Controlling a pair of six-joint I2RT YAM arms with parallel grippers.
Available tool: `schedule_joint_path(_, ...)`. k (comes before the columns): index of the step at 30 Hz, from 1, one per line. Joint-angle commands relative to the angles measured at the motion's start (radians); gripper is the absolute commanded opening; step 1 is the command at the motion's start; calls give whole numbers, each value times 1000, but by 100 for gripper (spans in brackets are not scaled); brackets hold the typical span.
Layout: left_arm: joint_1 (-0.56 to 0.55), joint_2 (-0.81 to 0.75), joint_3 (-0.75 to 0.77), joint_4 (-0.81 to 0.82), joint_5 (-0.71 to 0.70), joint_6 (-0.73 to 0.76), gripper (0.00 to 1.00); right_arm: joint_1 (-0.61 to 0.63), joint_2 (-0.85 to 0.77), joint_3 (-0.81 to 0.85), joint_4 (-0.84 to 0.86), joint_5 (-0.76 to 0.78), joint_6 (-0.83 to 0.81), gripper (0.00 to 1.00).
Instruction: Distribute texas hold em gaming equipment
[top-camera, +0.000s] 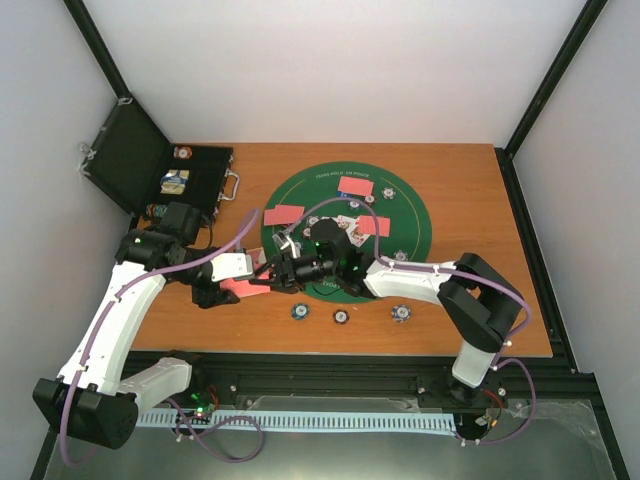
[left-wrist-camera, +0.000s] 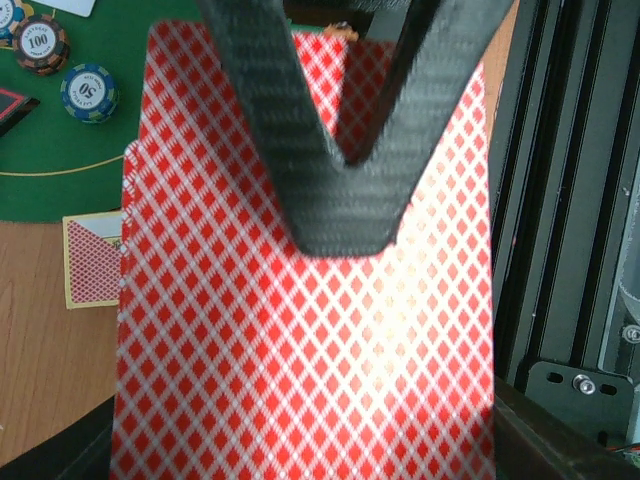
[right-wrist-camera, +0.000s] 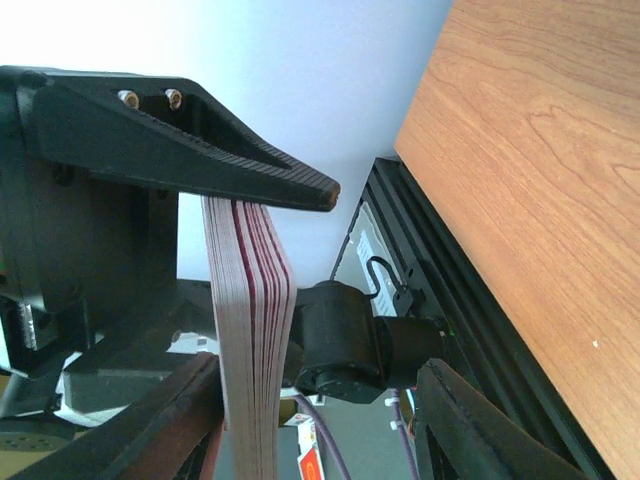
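My left gripper (top-camera: 232, 288) is shut on a deck of red-backed playing cards (top-camera: 247, 288) near the table's front left. The deck fills the left wrist view (left-wrist-camera: 300, 330) and shows edge-on in the right wrist view (right-wrist-camera: 250, 340). My right gripper (top-camera: 275, 278) is open at the deck. Its fingers (left-wrist-camera: 330, 170) lie across the top card, and the deck's edge stands beside its left finger (right-wrist-camera: 150, 420). Red cards (top-camera: 285, 213) lie face down in three spots on the green mat (top-camera: 410, 215). Poker chips (top-camera: 341, 317) lie along the mat's near edge and on it (left-wrist-camera: 90, 92).
An open black case (top-camera: 140, 160) with small items inside stands at the back left. A single card (left-wrist-camera: 92, 258) lies on the wood beside the mat. The black frame rail (top-camera: 330, 380) runs along the near edge. The left arm's link (top-camera: 120, 300) crosses the front left.
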Motion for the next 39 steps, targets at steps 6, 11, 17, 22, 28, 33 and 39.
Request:
schedule_joint_path(6,4,-10,36,-1,33,3,22,-41,-88,-34,-130,36,-37,36)
schedule_joint_path(11,4,-13,25,6,23,8,22,-44,-124,-33,-121,36,-23,17)
schedule_joint_path(17,4,-11,26,5,19,9,22,-57,-154,-32,-172,41,-36,3)
schedule_joint_path(22,4,-16,18,7,8,15,22,-96,-204,-64,-202,39,-51,3)
schedule_joint_path(28,4,-16,18,6,5,15,22,-238,-292,-113,-282,5,-99,3)
schedule_joint_path(33,4,-8,15,11,-1,12,22,-398,-329,-118,-432,-20,-209,3)
schedule_joint_path(39,4,6,-26,50,-23,-1,22,-681,-254,-45,-688,3,-422,3)
